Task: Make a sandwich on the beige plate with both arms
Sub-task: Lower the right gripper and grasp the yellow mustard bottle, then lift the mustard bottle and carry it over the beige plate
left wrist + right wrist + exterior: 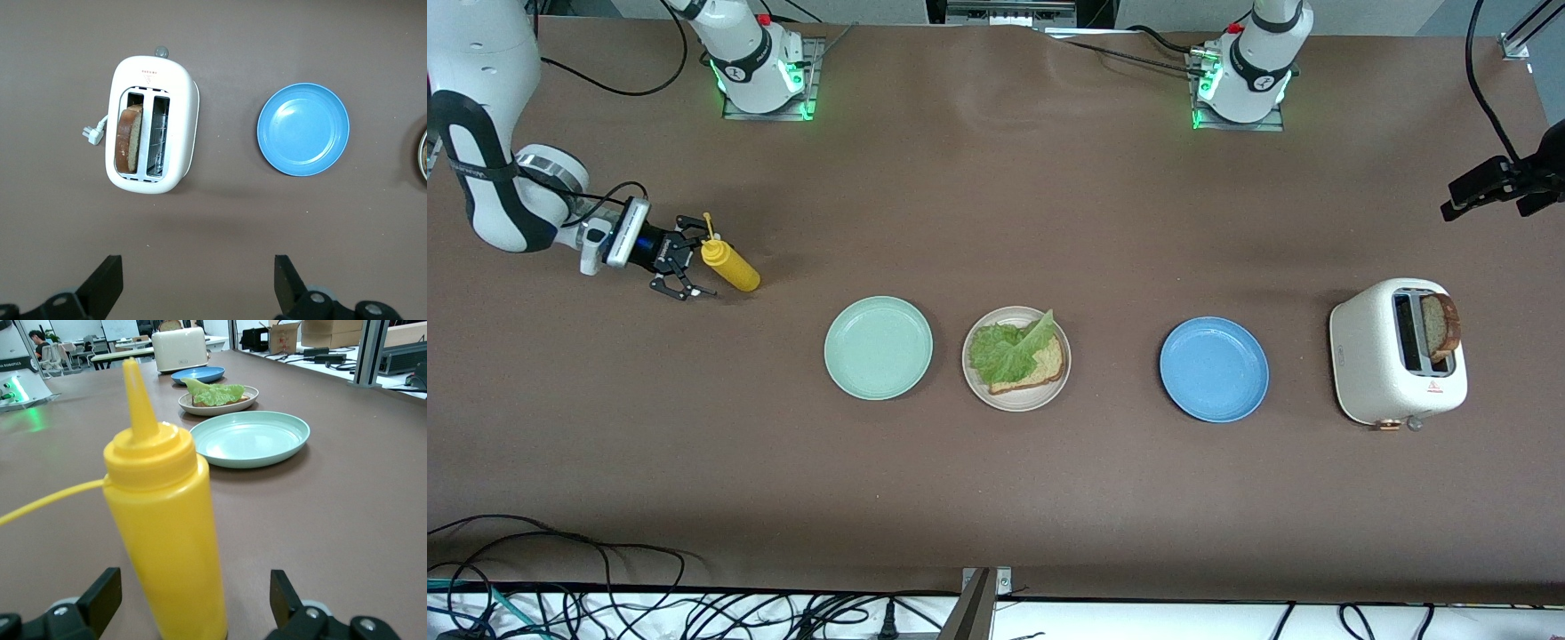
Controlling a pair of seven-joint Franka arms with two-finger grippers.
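Yellow squeeze bottle (pixel 732 266) unlabelled, between spread fingers of right gripper (pixel 679 269); left gripper (pixel 198 285) released, above toaster (pixel 152 124).

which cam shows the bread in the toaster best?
Left wrist view: it looks straight down into the toaster, with the bread clear in one slot. Front view shows the slice smaller, poking up at an angle. Right wrist view shows only the distant toaster.
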